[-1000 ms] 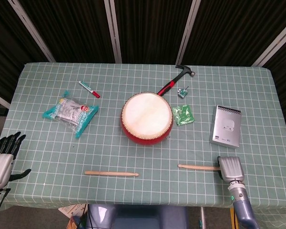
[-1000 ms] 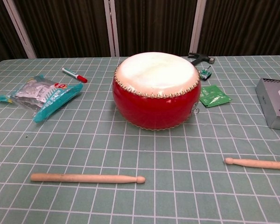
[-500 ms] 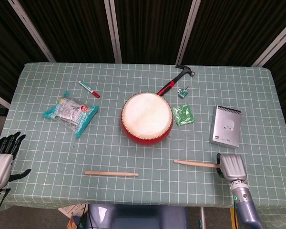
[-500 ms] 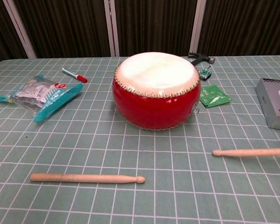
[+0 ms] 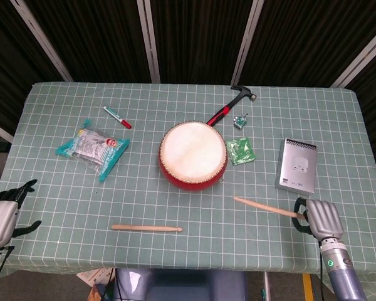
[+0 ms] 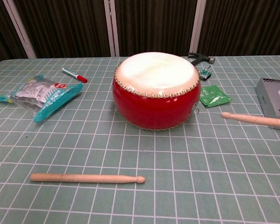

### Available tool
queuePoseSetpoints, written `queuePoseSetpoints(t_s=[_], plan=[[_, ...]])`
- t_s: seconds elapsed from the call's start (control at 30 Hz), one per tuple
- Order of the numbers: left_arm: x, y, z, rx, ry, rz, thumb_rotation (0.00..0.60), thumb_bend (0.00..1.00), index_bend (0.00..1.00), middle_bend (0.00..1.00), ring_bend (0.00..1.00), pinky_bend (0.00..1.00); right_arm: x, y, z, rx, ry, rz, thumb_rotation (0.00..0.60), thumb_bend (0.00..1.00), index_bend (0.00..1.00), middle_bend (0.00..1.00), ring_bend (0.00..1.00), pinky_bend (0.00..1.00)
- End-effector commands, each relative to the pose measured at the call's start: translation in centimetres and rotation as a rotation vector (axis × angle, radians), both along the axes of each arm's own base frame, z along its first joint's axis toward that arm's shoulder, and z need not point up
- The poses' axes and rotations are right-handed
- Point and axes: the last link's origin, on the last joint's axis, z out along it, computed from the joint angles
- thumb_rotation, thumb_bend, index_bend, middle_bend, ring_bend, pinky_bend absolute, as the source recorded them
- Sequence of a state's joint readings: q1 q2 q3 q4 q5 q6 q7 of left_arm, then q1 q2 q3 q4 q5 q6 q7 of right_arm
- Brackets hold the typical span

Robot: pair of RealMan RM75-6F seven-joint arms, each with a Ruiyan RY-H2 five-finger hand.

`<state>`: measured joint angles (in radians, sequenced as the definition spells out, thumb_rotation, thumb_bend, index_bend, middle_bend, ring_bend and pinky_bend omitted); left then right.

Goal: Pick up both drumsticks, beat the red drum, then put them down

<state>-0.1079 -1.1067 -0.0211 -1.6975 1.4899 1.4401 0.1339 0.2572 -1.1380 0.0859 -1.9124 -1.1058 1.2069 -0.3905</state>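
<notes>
The red drum (image 5: 193, 154) (image 6: 155, 90) with its pale skin stands at the table's middle. One wooden drumstick (image 5: 146, 228) (image 6: 87, 178) lies flat on the cloth in front of the drum, to the left. My right hand (image 5: 319, 217) grips the butt of the other drumstick (image 5: 264, 205) (image 6: 255, 119), which hangs lifted off the cloth, its tip pointing left toward the drum. My left hand (image 5: 2, 215) hovers off the table's left front corner, holding nothing, fingers partly curled. Neither hand shows in the chest view.
A teal snack packet (image 5: 93, 149) and a red-capped marker (image 5: 117, 117) lie at the left. Behind the drum lies a hammer (image 5: 230, 105), with a small green board (image 5: 240, 121) and a green sachet (image 5: 241, 151) beside it. A grey box (image 5: 296, 165) sits right.
My right hand has lifted its drumstick off the cloth and drawn right; the stick's tip rose and swung away from me. The left hand's fingers have curled in somewhat.
</notes>
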Motion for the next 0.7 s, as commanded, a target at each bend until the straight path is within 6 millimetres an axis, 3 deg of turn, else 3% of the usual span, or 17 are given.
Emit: queuePoseSetpoints(t_s=[0.03,0.17,0.3,0.43,0.7], plan=[[0.5,0.5,-0.1,-0.006,0.019,-0.019,0.6,0.17,0.26,0.62,0.65,0.71,0.0,0.0,0.0,0.002,-0.003,0.001,0.6,0.55,0.92,1.0,1.0,1.0],[1.4,1.7,-0.7,-0.042,0.055,-0.034,0.6,0.17,0.32,0.77,0.8,0.83,0.0,0.0,0.0,-0.001,-0.007,-0.002,0.6,0.55,0.92,1.0,1.0,1.0],[3.0,3.3,-2.1,-0.094,0.059,-0.058,0.6,0.17,0.45,0.97,0.98,0.98,-0.3,-0.1,0.0,-0.003,-0.005,-0.013,0.6,0.55,0.92,1.0,1.0,1.0],[5.1,4.5,-4.2,-0.192,0.031,-0.056,0.6,0.18,0.5,1.0,1.0,1.0,-0.5,-0.2,0.0,-0.004,-0.002,-0.025,0.6,0.55,0.92,1.0,1.0,1.0],[7.9,4.9,-8.0,-0.387,-0.023,0.044,0.6,0.19,0.5,1.0,1.0,1.0,-0.8,-0.5,-0.1,-0.011,0.001,-0.035,0.6,0.55,0.92,1.0,1.0,1.0]])
